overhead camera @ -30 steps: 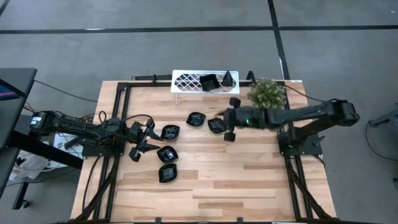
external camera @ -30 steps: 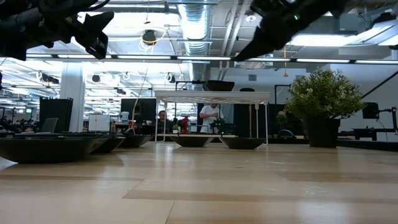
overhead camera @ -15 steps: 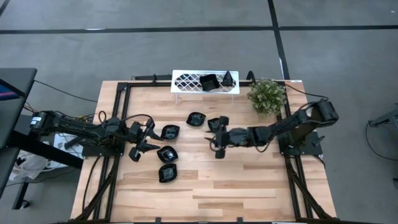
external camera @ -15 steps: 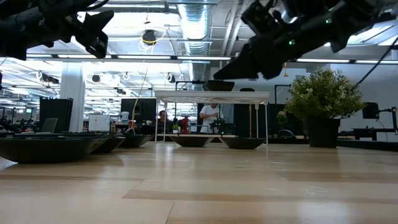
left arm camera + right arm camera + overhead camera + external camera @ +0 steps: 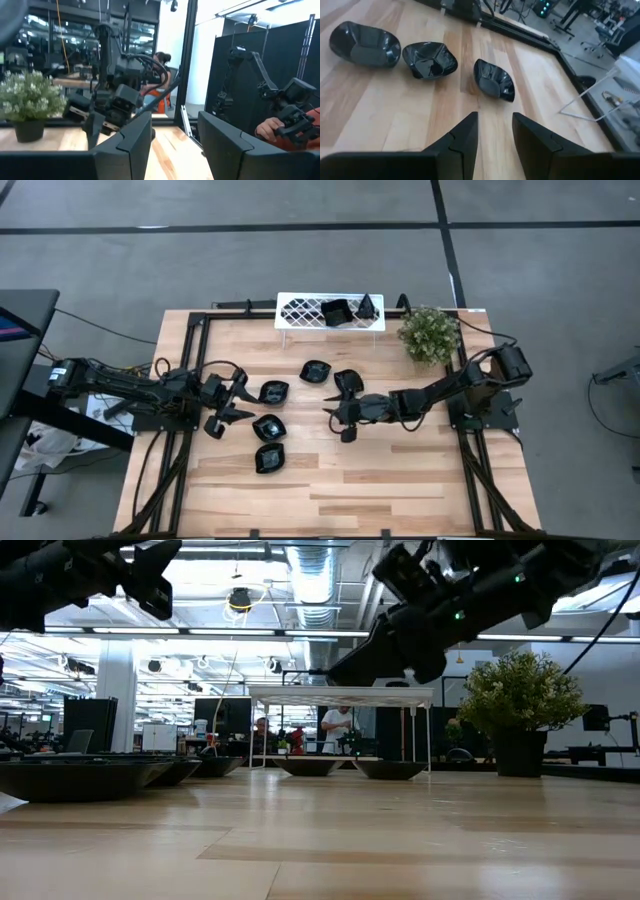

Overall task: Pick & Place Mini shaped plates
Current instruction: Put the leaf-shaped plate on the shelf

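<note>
Your right gripper, fingers parted and empty, hovers mid-table beside a black dish. Bare wood lies toward the near edge. Your left gripper, also parted, waits by three dishes.

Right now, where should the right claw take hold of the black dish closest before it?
Probably its near rim: the dish lies flat, open side up, apart from its neighbours. Lower the open right claw from above, one finger inside, one outside.

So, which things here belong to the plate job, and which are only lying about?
Job: five loose plates on the table; two plates on the tray; right gripper, jaws open, above mid-table; left gripper, jaws open, near the left edge.
Lying about: plant.
</note>
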Action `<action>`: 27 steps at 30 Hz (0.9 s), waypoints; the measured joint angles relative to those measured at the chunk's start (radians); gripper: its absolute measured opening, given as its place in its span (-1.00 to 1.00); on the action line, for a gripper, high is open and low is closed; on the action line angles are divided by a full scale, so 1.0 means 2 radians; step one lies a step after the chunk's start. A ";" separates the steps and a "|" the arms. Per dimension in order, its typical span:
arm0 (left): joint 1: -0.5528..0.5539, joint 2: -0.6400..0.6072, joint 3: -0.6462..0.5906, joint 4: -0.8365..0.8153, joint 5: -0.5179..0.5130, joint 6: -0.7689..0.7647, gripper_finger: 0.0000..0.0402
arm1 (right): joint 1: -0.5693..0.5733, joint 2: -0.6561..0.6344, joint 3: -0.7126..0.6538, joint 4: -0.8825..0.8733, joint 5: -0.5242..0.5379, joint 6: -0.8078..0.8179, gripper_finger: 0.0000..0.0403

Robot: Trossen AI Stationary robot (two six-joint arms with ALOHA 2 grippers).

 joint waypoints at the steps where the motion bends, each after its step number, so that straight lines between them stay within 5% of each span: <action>1: 0.000 0.000 0.000 0.004 0.000 0.001 -0.19 | 0.000 -0.006 0.000 -0.006 0.000 -0.007 -0.43; 15: 0.000 0.005 0.000 0.006 0.000 0.006 -0.19 | 0.020 -0.078 0.000 -0.167 0.000 -0.030 -0.43; 19: 0.007 0.005 0.000 0.006 0.000 0.062 -0.19 | 0.024 -0.094 0.000 -0.192 0.001 -0.039 -0.43; 27: 0.082 0.004 0.024 -0.059 -0.057 0.085 -0.19 | 0.007 -0.134 0.000 -0.232 0.015 -0.088 -0.43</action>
